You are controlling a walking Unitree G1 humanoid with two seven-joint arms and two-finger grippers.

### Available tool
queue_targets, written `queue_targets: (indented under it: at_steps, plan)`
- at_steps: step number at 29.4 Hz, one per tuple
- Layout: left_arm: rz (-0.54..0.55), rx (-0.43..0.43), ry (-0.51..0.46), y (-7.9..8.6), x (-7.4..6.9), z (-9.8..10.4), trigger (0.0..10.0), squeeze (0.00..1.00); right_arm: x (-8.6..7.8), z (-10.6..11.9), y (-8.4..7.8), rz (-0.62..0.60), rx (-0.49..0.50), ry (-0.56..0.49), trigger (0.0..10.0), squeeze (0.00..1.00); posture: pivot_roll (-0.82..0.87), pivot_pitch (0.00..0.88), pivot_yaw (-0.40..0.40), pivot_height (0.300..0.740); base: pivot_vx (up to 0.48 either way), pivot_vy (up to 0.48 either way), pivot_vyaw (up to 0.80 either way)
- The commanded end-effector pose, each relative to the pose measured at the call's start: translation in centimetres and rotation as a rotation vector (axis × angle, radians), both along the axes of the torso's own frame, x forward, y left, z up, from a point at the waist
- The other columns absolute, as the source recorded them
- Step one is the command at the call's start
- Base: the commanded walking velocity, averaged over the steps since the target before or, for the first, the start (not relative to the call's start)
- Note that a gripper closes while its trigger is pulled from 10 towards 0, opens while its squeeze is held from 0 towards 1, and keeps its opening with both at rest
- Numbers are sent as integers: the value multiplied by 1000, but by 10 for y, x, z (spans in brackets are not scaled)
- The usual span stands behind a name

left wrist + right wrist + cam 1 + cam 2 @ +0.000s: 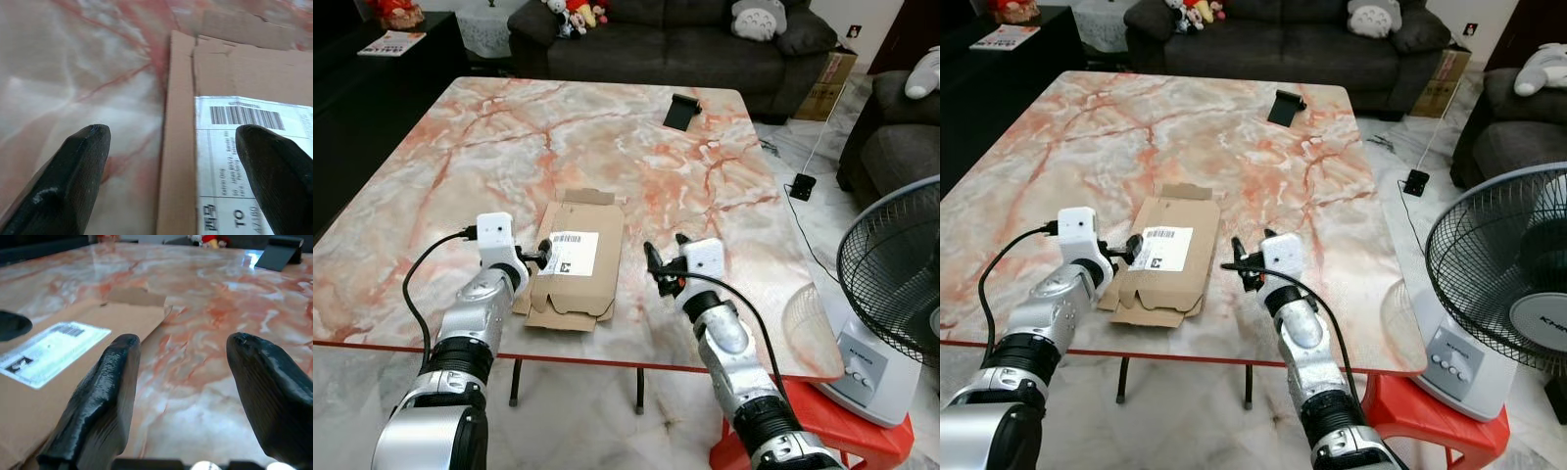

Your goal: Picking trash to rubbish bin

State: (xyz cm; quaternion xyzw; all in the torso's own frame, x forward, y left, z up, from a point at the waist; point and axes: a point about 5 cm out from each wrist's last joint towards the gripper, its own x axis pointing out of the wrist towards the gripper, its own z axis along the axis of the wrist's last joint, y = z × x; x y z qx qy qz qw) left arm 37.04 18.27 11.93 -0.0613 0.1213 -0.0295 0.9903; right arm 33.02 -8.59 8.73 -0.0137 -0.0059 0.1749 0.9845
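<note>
On the marble table, near its front edge, lies a flattened cardboard box (white shipping label facing up). The left gripper hovers at the box's left edge, fingers spread apart, one over the label. The right gripper moves just beside the box's right edge, fingers released.

Bare marble table surrounds the flattened cardboard box.

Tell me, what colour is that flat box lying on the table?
Plain brown cardboard box with a white printed shipping label, clearest in the left eye view.
</note>
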Motion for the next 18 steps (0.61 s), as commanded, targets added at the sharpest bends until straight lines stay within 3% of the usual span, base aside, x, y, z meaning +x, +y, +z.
queue_targets:
  at_steps: [1, 6, 13, 18]
  plan:
    - [-28, 9, 5, -3, -1, 1, 10000, 0, -1, -8, 3, -3, -68, 45, 10000, 0, -27, 62, -25, 740, 0, 0, 0]
    - [-79, -2, 13, -9, -2, 2, 10000, 0, -4, -14, 11, 13, -116, 71, 10000, 0, -27, 55, -22, 740, 0, 0, 0]
    - [-100, -56, 14, -18, -2, 5, 10000, 0, -5, -12, 27, 68, -172, 57, 10000, 0, -27, 53, -21, 740, 0, 0, 0]
    - [-81, -45, 7, -18, -2, 8, 10000, 0, -6, -9, 34, 92, -183, 45, 10000, 0, -27, 59, -22, 740, 0, 0, 0]
